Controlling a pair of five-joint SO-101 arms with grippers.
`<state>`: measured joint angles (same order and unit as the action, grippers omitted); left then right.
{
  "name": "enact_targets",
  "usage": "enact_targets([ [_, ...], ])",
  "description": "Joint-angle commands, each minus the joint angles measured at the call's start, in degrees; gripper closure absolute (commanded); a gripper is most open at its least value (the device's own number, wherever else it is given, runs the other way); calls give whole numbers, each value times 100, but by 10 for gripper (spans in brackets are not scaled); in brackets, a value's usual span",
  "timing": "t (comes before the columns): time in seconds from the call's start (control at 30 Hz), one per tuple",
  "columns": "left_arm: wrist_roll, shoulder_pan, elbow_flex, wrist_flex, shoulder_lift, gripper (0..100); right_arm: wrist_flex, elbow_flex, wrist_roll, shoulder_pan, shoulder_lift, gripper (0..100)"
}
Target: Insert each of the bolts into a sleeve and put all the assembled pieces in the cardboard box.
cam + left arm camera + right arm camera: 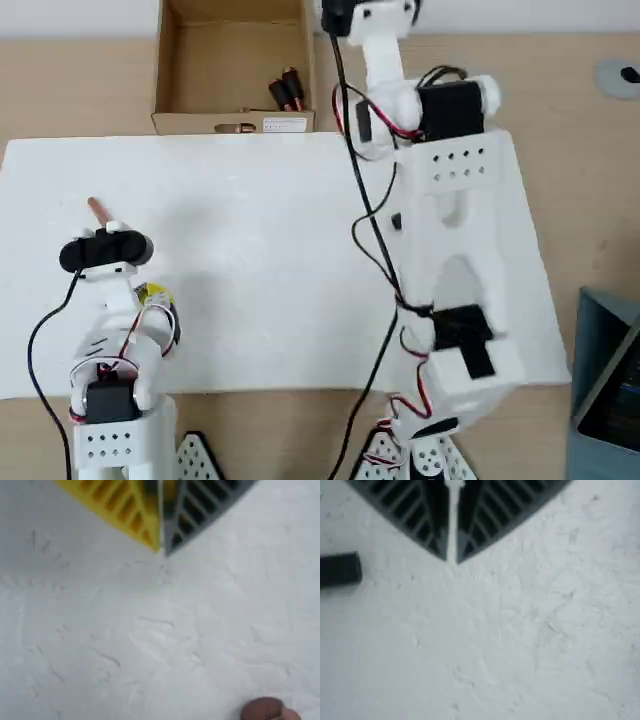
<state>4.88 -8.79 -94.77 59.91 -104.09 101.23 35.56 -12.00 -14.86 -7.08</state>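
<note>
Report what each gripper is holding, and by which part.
Nothing is held. The left gripper is shut on nothing, the copper-brown bolt lying apart on the white mat; the right gripper is shut too, the black cylindrical sleeve lying apart.

White mat (260, 250) covers a light wooden table (70, 90)

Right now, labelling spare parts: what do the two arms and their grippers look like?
The left arm and right arm have white shells, black servos and red and black wires. The left gripper has one yellow ribbed finger and one grey; the right gripper's are both dark ribbed.
</note>
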Motion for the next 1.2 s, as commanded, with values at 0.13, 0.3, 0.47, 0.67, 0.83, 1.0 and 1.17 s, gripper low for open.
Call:
enact_targets([
  [0.13,0,-62,35,18,-31,998,35,-1376,-1495,338,347,990],
  [0.3,0,-62,35,18,-31,998,-18,-1815,-1908,549,-22,989],
  [0.47,0,-62,35,18,-31,998,-35,-1789,-2031,699,-576,988],
  [0.67,0,-62,35,18,-31,998,-44,-1534,-2321,708,-1156,886],
  [0.83,0,-62,35,18,-31,998,-35,-1015,-2321,699,-1622,849],
  [1.0,0,-62,35,18,-31,998,-44,-523,-2303,760,-2176,849],
  [1.17,0,-62,35,18,-31,998,-44,66,-2303,936,-2870,849],
])
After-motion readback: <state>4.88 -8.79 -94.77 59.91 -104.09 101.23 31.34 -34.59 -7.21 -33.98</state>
